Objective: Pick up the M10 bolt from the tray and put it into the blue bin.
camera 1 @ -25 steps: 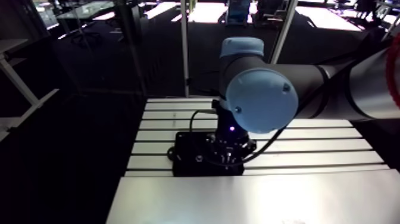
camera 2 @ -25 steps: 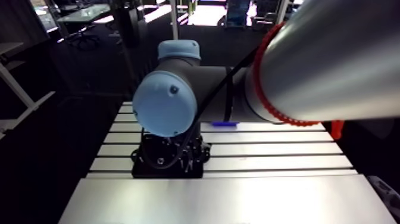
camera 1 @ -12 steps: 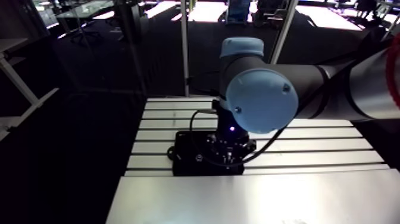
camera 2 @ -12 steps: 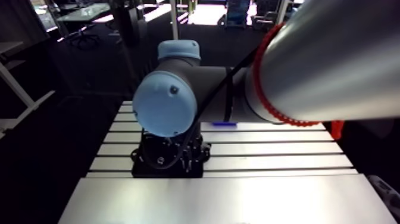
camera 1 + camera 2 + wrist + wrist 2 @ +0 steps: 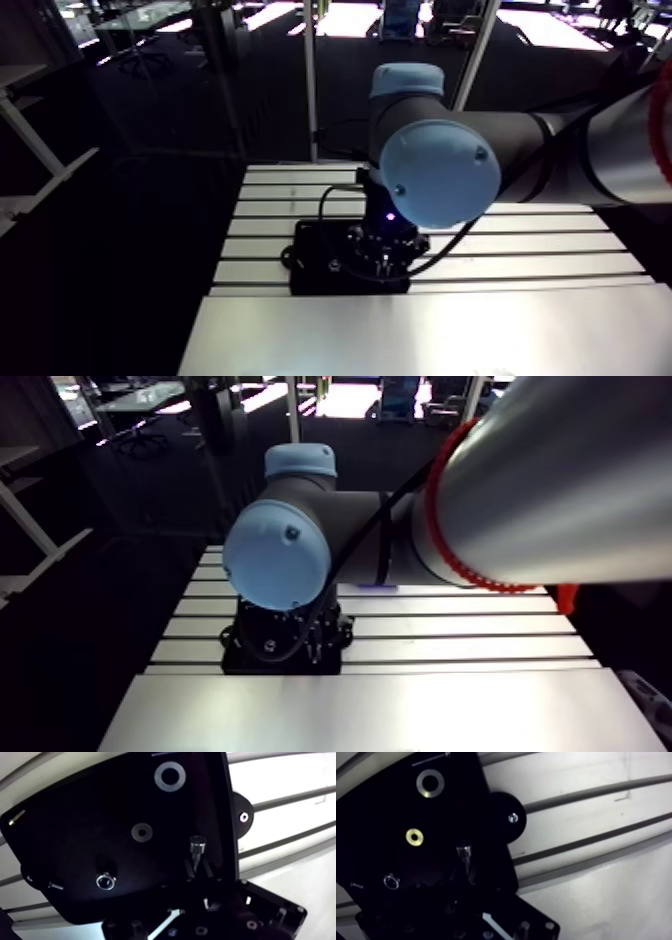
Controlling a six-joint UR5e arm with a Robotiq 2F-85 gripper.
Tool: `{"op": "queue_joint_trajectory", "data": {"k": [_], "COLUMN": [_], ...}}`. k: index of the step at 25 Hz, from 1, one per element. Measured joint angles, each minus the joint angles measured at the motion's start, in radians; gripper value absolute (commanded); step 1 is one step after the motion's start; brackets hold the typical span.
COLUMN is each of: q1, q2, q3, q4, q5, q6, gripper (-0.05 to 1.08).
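Note:
In the wrist view a silver M10 bolt [image 5: 197, 847] with a socket head lies on the black tray [image 5: 75, 812], near the tray's edge. My gripper [image 5: 198, 868] has its two dark fingers open on either side of the bolt's shank, the head pointing away ahead of them. In the arm view the gripper [image 5: 380, 262] is down inside the tray [image 5: 310, 270], mostly hidden behind the arm's blue joint cap. A sliver of the blue bin shows under the arm.
Also on the tray are a large washer [image 5: 170, 775], a smaller washer [image 5: 142, 831], a nut [image 5: 105, 881] and small screws [image 5: 16, 817]. A round black foot [image 5: 242, 816] juts from the tray's side. The slotted aluminium table [image 5: 500, 330] extends around it.

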Motion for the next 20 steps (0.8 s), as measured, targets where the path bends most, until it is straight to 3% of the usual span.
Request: {"op": "queue_joint_trajectory", "data": {"k": [10,20], "q1": [-0.001,-0.001], "q2": [-0.011,-0.056], "q3": [-0.003,-0.015], "q4": [-0.007,0.005], "q5": [-0.001,-0.031], "q6": [-0.011,-0.014], "gripper": [0.94,1.02]}}
